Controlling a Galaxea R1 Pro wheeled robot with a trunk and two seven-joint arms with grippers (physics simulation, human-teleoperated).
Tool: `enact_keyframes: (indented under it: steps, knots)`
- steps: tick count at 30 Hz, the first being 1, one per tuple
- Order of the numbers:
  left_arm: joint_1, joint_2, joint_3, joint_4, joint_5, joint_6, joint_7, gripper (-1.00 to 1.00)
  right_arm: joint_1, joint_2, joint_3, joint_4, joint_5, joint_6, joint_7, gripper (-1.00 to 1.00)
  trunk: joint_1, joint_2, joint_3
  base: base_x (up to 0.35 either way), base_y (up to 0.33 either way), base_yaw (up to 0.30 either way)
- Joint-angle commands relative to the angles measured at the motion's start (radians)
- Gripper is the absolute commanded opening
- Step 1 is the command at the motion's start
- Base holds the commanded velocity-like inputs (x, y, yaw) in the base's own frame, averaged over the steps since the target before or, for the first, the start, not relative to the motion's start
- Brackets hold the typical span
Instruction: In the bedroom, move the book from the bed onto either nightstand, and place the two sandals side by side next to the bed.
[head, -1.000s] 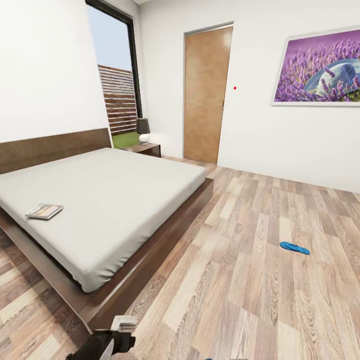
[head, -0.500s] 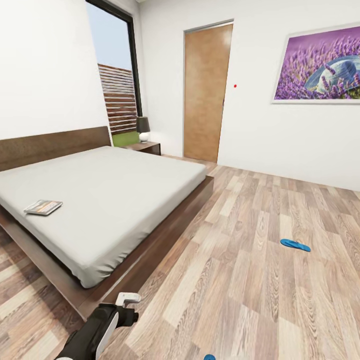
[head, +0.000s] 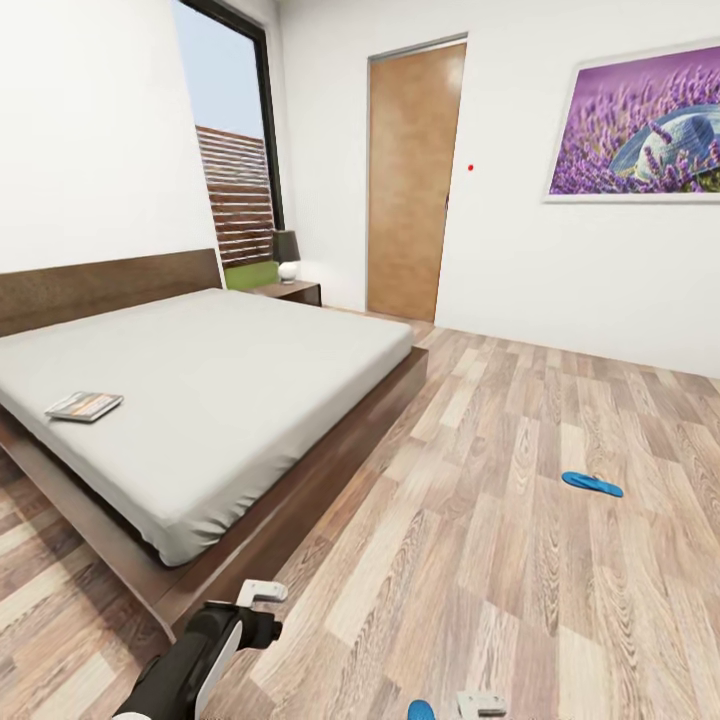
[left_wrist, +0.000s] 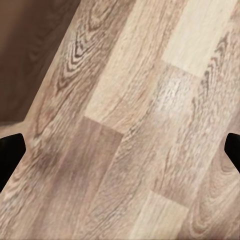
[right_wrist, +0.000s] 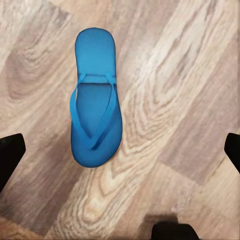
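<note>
Right gripper (right_wrist: 120, 145) spread wide, empty, above blue sandal (right_wrist: 95, 97) flat on floor (right_wrist: 190, 90); second sandal (head: 592, 484) at 1 o'clock, well apart. Left gripper (left_wrist: 120, 150) wide, empty.

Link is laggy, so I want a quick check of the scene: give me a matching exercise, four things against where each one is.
Things:
1. book
2. lamp
3. far sandal
4. lavender picture

Places:
A. on the nightstand by the window
B. on the wall right of the door
C. on the bed mattress
D. out on the open floor

Pairs: 1-C, 2-A, 3-D, 4-B
</note>
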Motion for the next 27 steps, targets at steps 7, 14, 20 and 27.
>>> enact_keyframes:
  steps: [7, 14, 20, 27]
  knots:
    - [0.0, 0.0, -0.002, -0.026, 0.001, 0.011, -0.002, 1.0, -0.011, 0.001, -0.001, -0.004, -0.002, 0.017, -0.018, 1.0, 0.027, -0.05, -0.023, 0.0, 0.0, 0.0]
    - [0.0, 0.0, -0.003, -0.055, 0.001, 0.014, -0.002, 1.0, -0.057, 0.004, 0.0, -0.006, -0.001, 0.044, -0.032, 1.0, 0.054, -0.099, -0.045, 0.0, 0.0, 0.0]
    - [0.0, 0.0, -0.004, -0.067, 0.0, 0.016, -0.003, 1.0, -0.098, 0.009, 0.0, -0.007, -0.002, 0.103, -0.04, 1.0, 0.077, -0.141, -0.064, 0.0, 0.0, 0.0]
    - [0.0, 0.001, -0.004, -0.08, 0.0, 0.041, -0.003, 1.0, -0.115, 0.025, 0.001, -0.011, -0.003, 0.126, -0.043, 1.0, 0.103, -0.19, -0.086, 0.0, 0.0, 0.0]
